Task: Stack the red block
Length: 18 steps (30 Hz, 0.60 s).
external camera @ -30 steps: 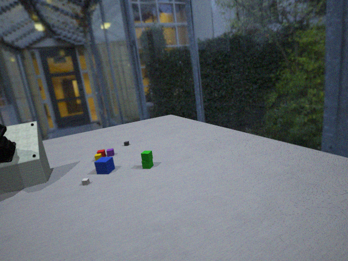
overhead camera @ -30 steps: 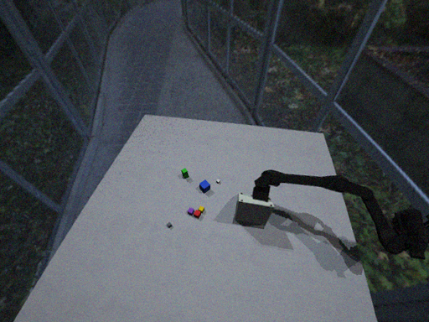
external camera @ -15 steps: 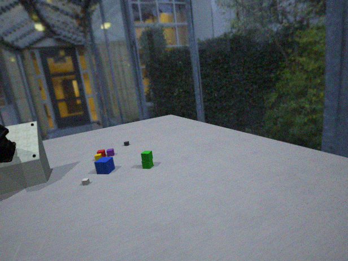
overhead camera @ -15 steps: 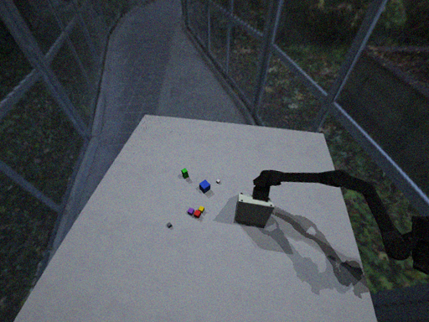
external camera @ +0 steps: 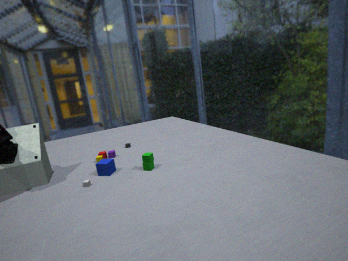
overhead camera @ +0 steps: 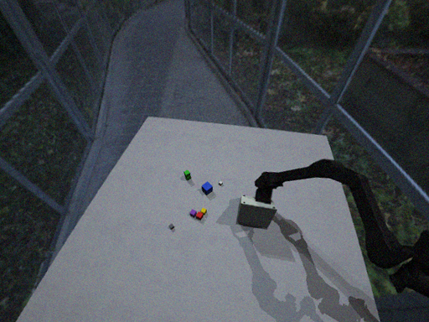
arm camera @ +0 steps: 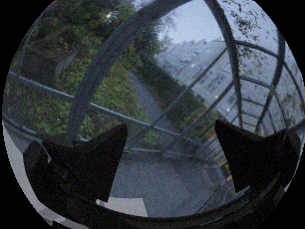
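The red block (overhead camera: pixel 199 215) (external camera: pixel 103 154) lies on the table, close beside a purple block (overhead camera: pixel 193 213) (external camera: pixel 112 153) and a yellow block (overhead camera: pixel 203 210) (external camera: pixel 99 158). The green tower (overhead camera: pixel 187 174) (external camera: pixel 148 161) is two green blocks, one on the other, upright and apart from the rest. My gripper (arm camera: pixel 172 126) is open and empty in the wrist view. The arm reaches past the table's right edge in the top view, far from all the blocks; its end is cut off by the frame there.
A larger blue block (overhead camera: pixel 207 188) (external camera: pixel 106 167) sits between the green tower and the yellow block. A small white cube (overhead camera: pixel 220 183) (external camera: pixel 86 183) and a small dark grey cube (overhead camera: pixel 171 226) (external camera: pixel 127 145) lie apart. The arm stands on a grey box (overhead camera: pixel 256 215) (external camera: pixel 25 176).
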Each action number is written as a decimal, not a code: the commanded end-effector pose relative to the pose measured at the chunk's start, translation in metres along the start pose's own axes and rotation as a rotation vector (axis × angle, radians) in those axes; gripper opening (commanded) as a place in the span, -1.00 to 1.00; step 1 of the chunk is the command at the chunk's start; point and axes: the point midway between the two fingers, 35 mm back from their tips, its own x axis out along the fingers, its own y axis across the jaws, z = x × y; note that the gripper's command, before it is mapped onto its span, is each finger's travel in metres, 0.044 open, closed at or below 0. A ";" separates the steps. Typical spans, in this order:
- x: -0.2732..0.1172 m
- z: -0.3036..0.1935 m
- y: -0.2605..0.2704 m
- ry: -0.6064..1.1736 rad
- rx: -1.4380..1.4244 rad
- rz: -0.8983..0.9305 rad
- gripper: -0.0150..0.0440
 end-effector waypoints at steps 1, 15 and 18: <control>-0.042 -0.025 -0.057 0.105 0.150 -0.165 1.00; -0.237 -0.120 -0.180 0.402 0.630 -0.722 1.00; -0.286 -0.139 -0.190 0.450 0.750 -0.846 1.00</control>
